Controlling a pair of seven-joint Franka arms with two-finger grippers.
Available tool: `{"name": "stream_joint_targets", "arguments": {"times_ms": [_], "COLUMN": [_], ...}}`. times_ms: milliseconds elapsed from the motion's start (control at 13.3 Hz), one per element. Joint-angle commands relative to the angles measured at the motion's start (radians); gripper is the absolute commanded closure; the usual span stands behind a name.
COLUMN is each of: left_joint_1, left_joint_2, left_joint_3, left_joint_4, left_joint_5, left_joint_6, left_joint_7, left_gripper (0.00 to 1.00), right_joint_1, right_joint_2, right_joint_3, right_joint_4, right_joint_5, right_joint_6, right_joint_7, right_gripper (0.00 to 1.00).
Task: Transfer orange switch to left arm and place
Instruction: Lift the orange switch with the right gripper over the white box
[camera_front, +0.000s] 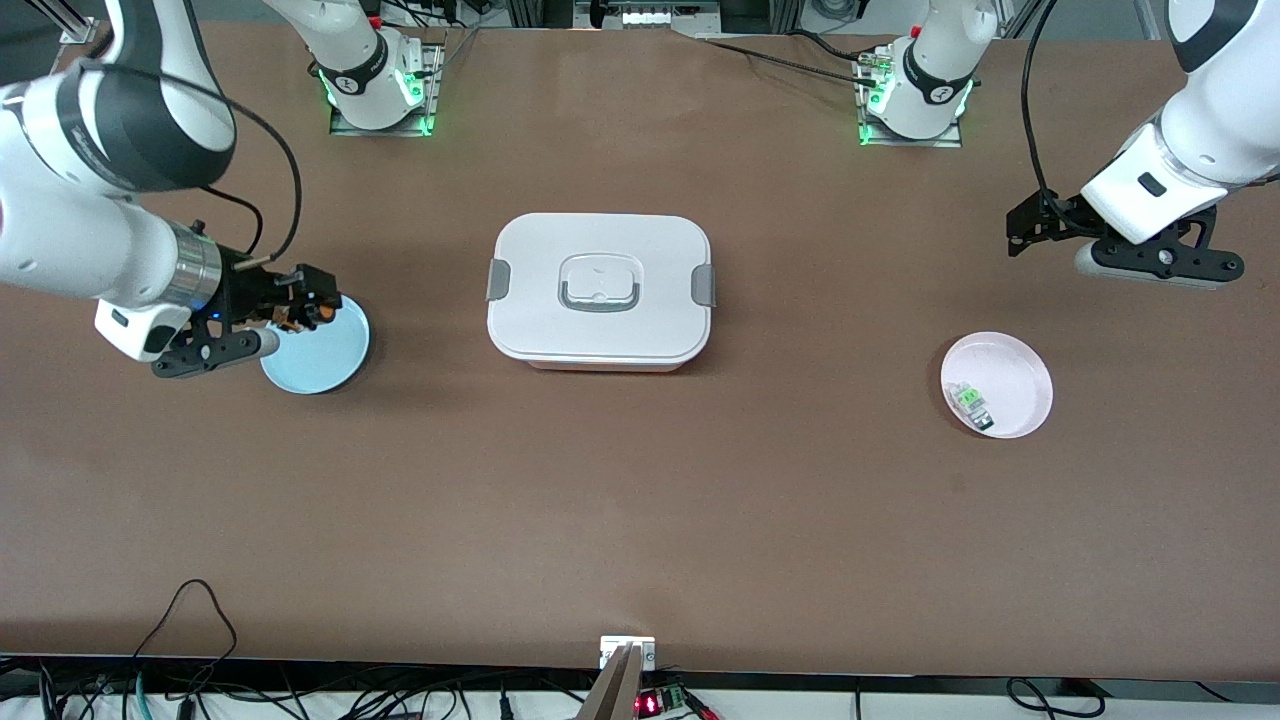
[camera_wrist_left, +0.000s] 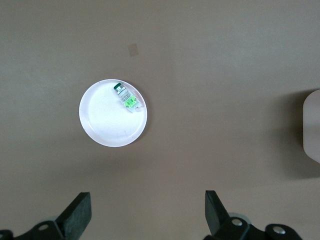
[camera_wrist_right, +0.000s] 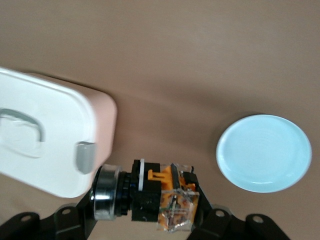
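My right gripper (camera_front: 298, 300) is shut on the orange switch (camera_front: 300, 310) and holds it up in the air by the rim of a light blue plate (camera_front: 325, 355). In the right wrist view the orange switch (camera_wrist_right: 160, 197) lies crosswise between the fingers of the right gripper (camera_wrist_right: 155, 207), showing its black body, orange part, clear end and metal ring. The white lidded box (camera_front: 600, 290) sits mid-table between the two arms. My left gripper (camera_front: 1035, 225) hangs open and empty above the table at the left arm's end; the left wrist view shows its fingers (camera_wrist_left: 80, 212) wide apart.
A pink plate (camera_front: 1010, 375) toward the left arm's end holds a small green-and-clear component (camera_front: 972, 403); the left wrist view shows the same plate (camera_wrist_left: 107, 125) and component (camera_wrist_left: 126, 97). The box (camera_wrist_right: 45, 145) and blue plate (camera_wrist_right: 264, 152) lie under the right wrist camera.
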Motion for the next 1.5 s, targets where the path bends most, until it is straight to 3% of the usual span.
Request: {"name": "stream_joint_targets", "arguments": {"times_ms": [0,301,902,1278,1429], "left_joint_1": [0.005,0.005,0.005,0.005,0.005], "left_joint_2": [0.002,0.002,0.002,0.002,0.011], "left_joint_3": [-0.006,-0.006,-0.006,-0.006,-0.006], "left_joint_4": [0.015,0.015,0.015,0.015,0.015], "left_joint_5": [0.006,0.006,0.005,0.0,-0.041], "left_joint_6": [-0.003,-0.005,-0.005,-0.005,-0.017], "left_joint_7": [-0.005,-0.005,-0.003,-0.002,-0.005], "left_gripper": [0.0,0.0,0.0,0.0,0.0], "right_joint_1": [-0.007,-0.007,0.002,0.042,0.042], "right_joint_2": [0.001,0.018,0.029,0.038,0.037], "right_joint_3": [0.059,0.067,0.165,0.192,0.203], "right_joint_4": [0.083,0.077,0.077,0.06,0.06], "right_joint_5": [0.103,0.368,0.424,0.43,0.477], "right_joint_6": [-0.048,-0.043,0.079,0.271,0.299], "right_joint_7": [0.016,0.003,-0.384,-0.818,-0.948], "right_gripper": [0.7,0.7,0.7,0.7,0.7]}}
